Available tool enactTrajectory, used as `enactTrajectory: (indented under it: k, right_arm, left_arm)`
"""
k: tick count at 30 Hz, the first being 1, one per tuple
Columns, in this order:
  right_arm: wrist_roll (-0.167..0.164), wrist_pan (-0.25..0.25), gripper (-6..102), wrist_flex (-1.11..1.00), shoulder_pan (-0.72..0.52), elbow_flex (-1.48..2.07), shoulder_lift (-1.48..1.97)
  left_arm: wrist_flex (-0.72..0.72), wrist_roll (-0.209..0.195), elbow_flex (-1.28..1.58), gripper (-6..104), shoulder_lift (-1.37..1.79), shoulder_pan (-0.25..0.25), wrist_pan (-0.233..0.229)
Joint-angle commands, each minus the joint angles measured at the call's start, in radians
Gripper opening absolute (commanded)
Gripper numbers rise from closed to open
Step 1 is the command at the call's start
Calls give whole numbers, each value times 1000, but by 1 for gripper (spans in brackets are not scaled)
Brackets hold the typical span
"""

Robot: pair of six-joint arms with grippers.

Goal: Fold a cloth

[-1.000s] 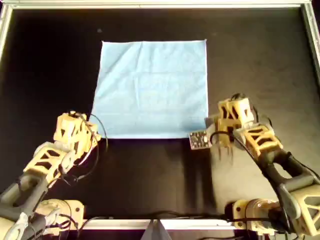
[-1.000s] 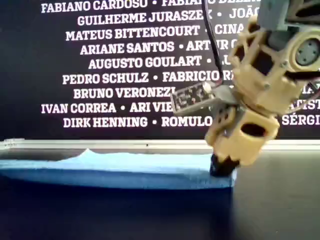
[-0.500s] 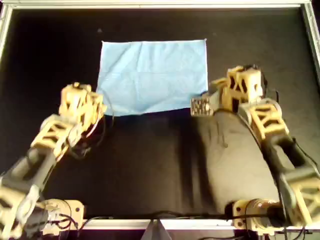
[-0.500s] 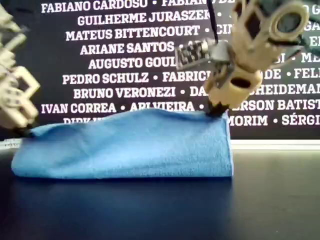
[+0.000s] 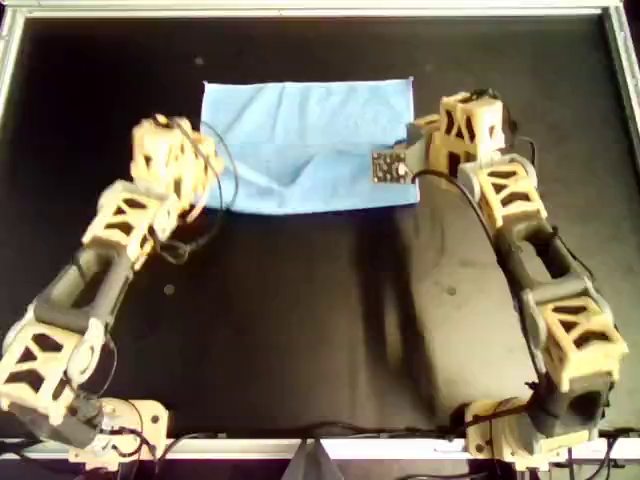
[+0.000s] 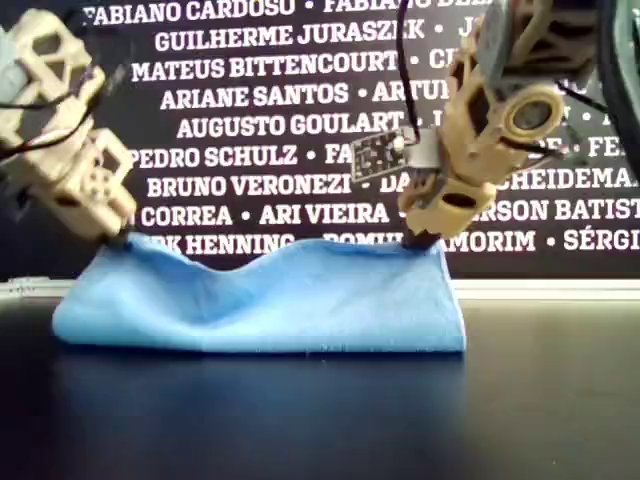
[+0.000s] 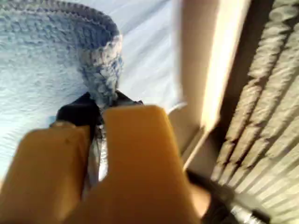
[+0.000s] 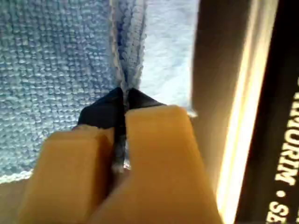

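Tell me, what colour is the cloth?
The cloth is plain light sky-blue, with no pattern. The overhead view shows it best.

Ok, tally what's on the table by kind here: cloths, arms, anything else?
Cloth: 1, sky-blue
Arms: 2, the left end effector and right end effector each shut on the cloth
Other loose things: 0
Total: 3

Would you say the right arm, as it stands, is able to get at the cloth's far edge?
Probably yes: the right claw is shut on the cloth near that edge, and nothing lies between. The left claw is shut on it too.
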Motion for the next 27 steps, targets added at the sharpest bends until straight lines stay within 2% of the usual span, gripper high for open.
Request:
enactTrajectory:
  k: [1, 12, 23, 27]
  right_arm:
    - [2, -9, 0, -25, -8, -183, -25]
    - [0, -9, 0, -25, -8, -526, -250]
    - [-2, -6, 0, -25, -37, -782, -423]
    - [-2, -6, 0, -28, -52, -868, -482]
  left_arm:
    - [-21, 3, -132, -2, -20, 32, -6]
    - [-21, 3, -376, -2, -244, 32, -6]
    - [-21, 3, -614, -2, -413, 54, -6]
    - [-23, -12, -684, -2, -463, 54, 9]
